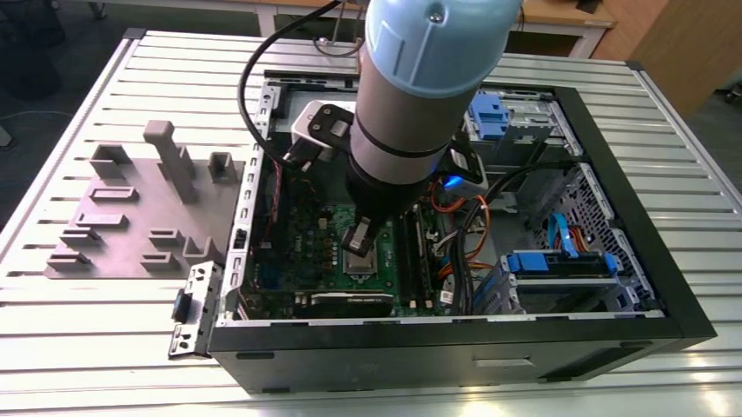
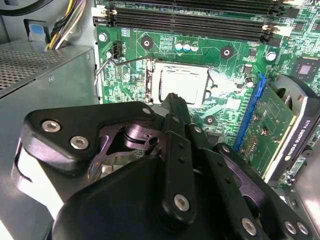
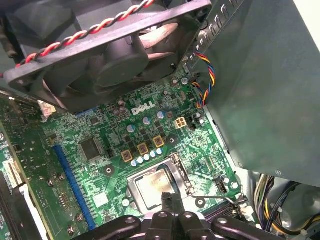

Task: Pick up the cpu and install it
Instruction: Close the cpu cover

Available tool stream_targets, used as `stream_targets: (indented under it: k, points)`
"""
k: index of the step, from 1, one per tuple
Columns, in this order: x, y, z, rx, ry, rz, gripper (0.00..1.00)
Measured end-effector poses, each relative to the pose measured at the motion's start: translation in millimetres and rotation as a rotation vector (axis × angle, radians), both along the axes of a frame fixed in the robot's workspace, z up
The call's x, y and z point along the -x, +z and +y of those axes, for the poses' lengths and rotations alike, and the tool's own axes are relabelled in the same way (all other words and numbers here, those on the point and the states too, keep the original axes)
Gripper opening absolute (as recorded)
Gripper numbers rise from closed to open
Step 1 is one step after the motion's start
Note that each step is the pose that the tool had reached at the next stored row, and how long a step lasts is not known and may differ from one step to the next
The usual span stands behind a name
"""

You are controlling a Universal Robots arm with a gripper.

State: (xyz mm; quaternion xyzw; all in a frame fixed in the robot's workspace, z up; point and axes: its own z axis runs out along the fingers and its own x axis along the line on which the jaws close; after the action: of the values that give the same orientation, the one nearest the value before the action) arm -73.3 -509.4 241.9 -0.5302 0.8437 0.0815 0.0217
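The cpu (image 2: pixel 182 82) is a silver-grey square lying flat inside the metal socket frame (image 2: pixel 151 80) on the green motherboard (image 2: pixel 130 40). In the first wrist view the cpu (image 3: pixel 154 184) also sits in the frame. My gripper (image 2: pixel 172 98) hangs just over the chip's near edge, its black fingers drawn together into one narrow tip with nothing between them. I cannot tell whether the tip touches the chip. In the exterior view the gripper (image 1: pixel 360 236) reaches down into the open computer case (image 1: pixel 464 347), right above the socket (image 1: pixel 361 262). The socket's wire lever (image 2: pixel 107 62) sticks out sideways.
A black fan (image 3: pixel 110 50) with red-black wires hangs close over the board. Memory slots (image 2: pixel 190 20) and an upright expansion card (image 2: pixel 270 130) flank the socket. Cables (image 1: pixel 464 234) and blue drive bays (image 1: pixel 557 261) fill the case's right in the exterior view. A grey fixture block (image 1: pixel 139 208) lies outside.
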Motion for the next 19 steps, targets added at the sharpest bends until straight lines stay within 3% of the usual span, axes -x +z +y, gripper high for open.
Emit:
stream_targets:
  k: [10, 19]
  points:
    - [-0.1, -0.1, 0.0, 0.0, 0.0, 0.0, 0.11]
    - [-9.7, -1.1, 3.3, -0.002, 0.0, 0.0, 0.11]
